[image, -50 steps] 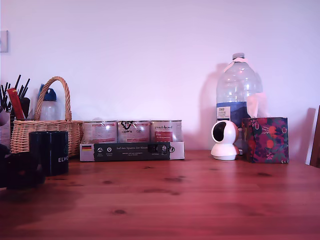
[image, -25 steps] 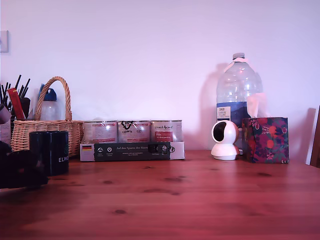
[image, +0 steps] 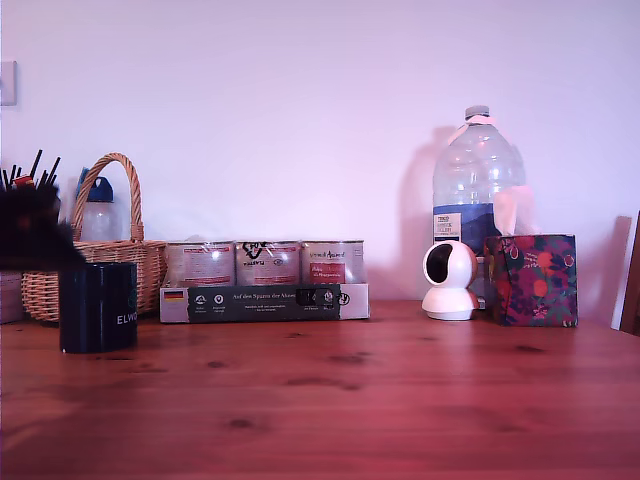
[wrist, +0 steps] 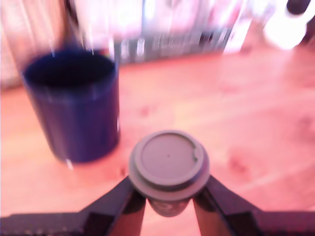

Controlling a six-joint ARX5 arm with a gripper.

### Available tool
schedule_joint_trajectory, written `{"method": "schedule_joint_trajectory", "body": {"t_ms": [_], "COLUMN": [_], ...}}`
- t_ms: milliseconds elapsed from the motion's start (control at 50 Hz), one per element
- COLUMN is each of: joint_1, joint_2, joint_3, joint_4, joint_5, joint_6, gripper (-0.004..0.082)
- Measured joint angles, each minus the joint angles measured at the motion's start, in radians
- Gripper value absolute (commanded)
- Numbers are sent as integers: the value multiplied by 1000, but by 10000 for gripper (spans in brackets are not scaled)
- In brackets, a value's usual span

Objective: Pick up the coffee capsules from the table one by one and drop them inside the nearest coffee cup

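The capsule [wrist: 169,167] sat clamped between the two dark fingers [wrist: 118,201] of the gripper [wrist: 170,209], its flat round lid facing the wrist camera, lifted clear of the table [wrist: 256,123]. The cup [wrist: 74,105] stood on the table just ahead of and below the gripper, its open mouth apart from the capsule. In the exterior view the gripper [image: 35,230] was a dark blur just above the cup [image: 97,306].
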Motion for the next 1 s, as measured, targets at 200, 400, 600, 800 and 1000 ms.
{"method": "schedule_joint_trajectory", "body": {"t_ms": [200,400,600,800,1000], "joint_1": [0,0,0,0,0], "joint_2": [-130,-142,-142,-138,-32], "joint_3": [2,43,151,288,419], "joint_4": [-105,-224,-395,-550,-595], "joint_5": [-5,-13,-26,-100,-120], "joint_6": [-2,-2,-22,-22,-6], "gripper": [141,141,142,146,146]}}
